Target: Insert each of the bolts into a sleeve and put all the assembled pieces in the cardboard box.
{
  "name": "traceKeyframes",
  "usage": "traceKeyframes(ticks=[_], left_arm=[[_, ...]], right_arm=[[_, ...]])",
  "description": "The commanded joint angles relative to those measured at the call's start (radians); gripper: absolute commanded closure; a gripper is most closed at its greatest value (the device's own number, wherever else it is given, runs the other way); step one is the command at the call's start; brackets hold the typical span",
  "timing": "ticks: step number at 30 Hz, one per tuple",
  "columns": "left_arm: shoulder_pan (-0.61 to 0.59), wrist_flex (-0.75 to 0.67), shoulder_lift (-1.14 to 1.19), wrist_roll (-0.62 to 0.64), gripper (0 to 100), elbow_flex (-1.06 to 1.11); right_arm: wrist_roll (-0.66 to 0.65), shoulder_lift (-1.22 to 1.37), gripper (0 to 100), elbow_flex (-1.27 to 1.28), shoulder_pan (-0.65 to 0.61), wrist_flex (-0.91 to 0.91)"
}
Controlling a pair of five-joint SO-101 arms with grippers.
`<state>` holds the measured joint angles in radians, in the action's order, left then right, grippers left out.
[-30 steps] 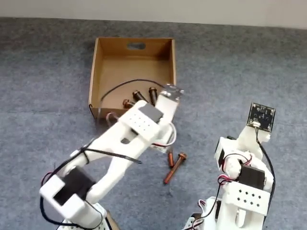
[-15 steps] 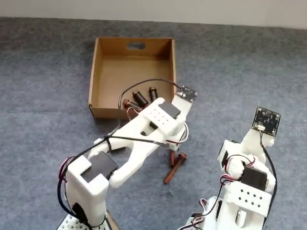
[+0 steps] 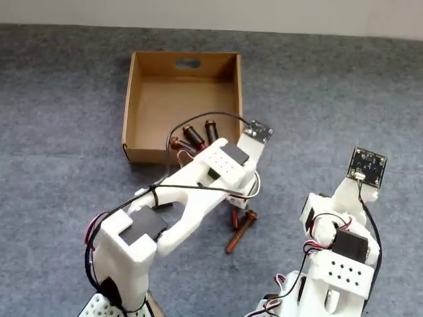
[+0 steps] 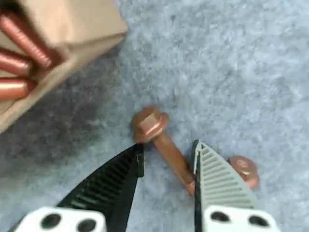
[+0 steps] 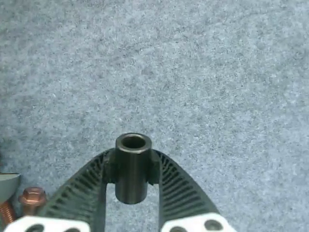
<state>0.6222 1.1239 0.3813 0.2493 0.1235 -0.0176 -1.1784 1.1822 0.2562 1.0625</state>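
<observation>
The high camera looks steeply down on the table (image 3: 344,86) from above the arms. Each wrist camera sits close behind its own jaws, the left gripper (image 4: 167,149) and the right gripper (image 5: 131,159), facing the table. All three views share the loose bolts (image 3: 239,231).

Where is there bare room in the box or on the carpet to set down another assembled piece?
Bare: the cardboard box's far half, the carpet left of the box, and the carpet right of it beyond the right arm. Crowded: the box's near right corner, with assembled pieces, and the bolts at the left end effector.
</observation>
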Motion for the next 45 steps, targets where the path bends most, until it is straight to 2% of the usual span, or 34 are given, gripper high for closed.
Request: traceKeyframes(ticks=[1,5,8,11,14,18,25,27,30,36,38,41,43,45], left_arm=[[0.002,-0.032,0.013,0.006,83,-0.004],[-0.001,-0.025,0.015,-0.002,86,-0.005],[-0.016,-0.025,0.015,-0.003,99,-0.007],[-0.047,-0.018,0.015,-0.003,99,0.001],[-0.076,0.068,0.005,-0.006,99,-0.008],[-0.104,0.163,-0.104,-0.133,99,0.03],[-0.185,0.166,-0.389,-0.279,99,0.32],[-0.219,0.103,-0.479,-0.308,99,0.43],[-0.246,-0.103,-0.618,-0.338,99,0.627],[-0.193,-0.457,-0.783,-0.351,99,0.928],[-0.179,-0.506,-0.794,-0.35,99,0.966],[-0.179,-0.503,-0.788,-0.348,98,0.952],[-0.179,-0.503,-0.788,-0.33,94,0.949],[-0.179,-0.508,-0.788,-0.256,88,0.946]], right_arm=[[0.002,-0.016,99.2,-0.004,0.004,-0.019],[0.002,-0.016,99.2,-0.004,0.004,-0.019],[0.002,-0.016,99.2,-0.004,0.004,-0.019],[0.002,-0.015,99.2,-0.004,0.004,-0.019],[0.002,-0.015,99.2,-0.002,0.004,-0.019],[0.002,-0.015,99.2,-0.002,0.002,-0.019],[0.002,-0.019,99.2,0.013,0.001,-0.024],[0.002,-0.018,99.2,0.024,0.001,-0.048],[0.002,-0.016,99.2,0.03,0.001,-0.068],[0.003,-0.016,99.2,0.03,0.001,-0.062],[0.005,-0.016,99.2,0.03,0.001,-0.062],[0.006,-0.016,99.2,0.03,0.001,-0.062],[0.006,-0.016,99.2,0.03,0.001,-0.062],[0.006,-0.016,99.2,0.03,0.001,-0.062]])
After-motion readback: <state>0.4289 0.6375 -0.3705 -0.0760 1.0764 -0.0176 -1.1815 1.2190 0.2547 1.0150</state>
